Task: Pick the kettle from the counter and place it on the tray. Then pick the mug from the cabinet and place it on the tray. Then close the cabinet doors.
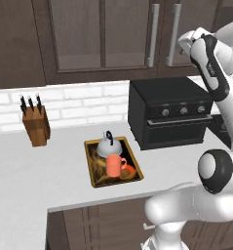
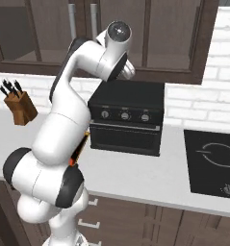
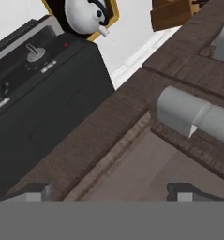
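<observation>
The hand (image 3: 111, 191) is up at the cabinet doors (image 1: 106, 34), right beside the grey bar handle (image 3: 181, 112), whose long axis runs vertically on the door. Its 2 fingertips stand wide apart, holding nothing. Below the doors, kettle (image 1: 108, 144) and mug (image 1: 115, 165) already sit on the tray (image 1: 94, 179).
</observation>
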